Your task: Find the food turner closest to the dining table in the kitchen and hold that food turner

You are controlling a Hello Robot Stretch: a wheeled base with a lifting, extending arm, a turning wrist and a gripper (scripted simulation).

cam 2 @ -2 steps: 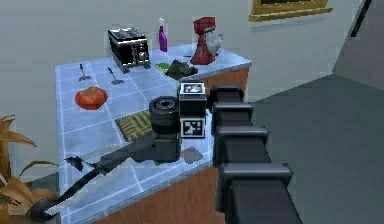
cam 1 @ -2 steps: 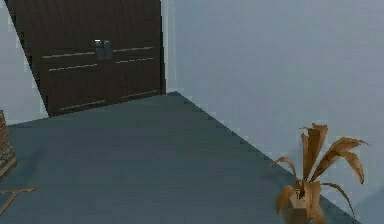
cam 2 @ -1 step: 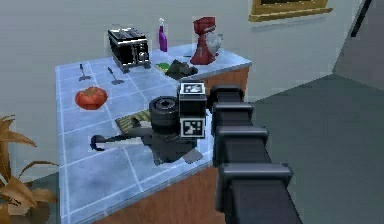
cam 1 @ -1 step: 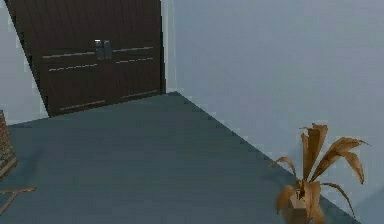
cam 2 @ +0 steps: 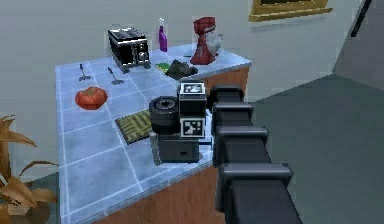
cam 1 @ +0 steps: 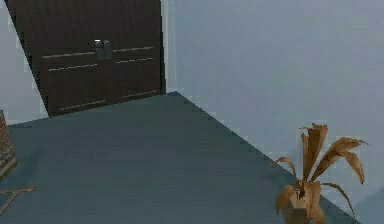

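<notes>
Two thin dark-handled utensils lie on the tiled countertop (cam 2: 90,150) near its far left corner, one (cam 2: 82,72) left of the other (cam 2: 113,74); their shapes are too small to name. The arm (cam 2: 245,150) rises from the arm side view's bottom edge and ends at two white marker squares (cam 2: 192,108). The gripper (cam 2: 158,120) shows as a dark body left of them, above the counter's middle. A patterned green mat (cam 2: 133,127) lies to its left, and I cannot tell whether it holds anything.
On the counter's far side stand a toaster (cam 2: 129,45), a purple spray bottle (cam 2: 162,36) and a red stand mixer (cam 2: 205,42); a red round thing (cam 2: 91,97) lies at the left. A potted plant (cam 1: 318,180) stands ahead on the right, and dark double doors (cam 1: 100,55) face me.
</notes>
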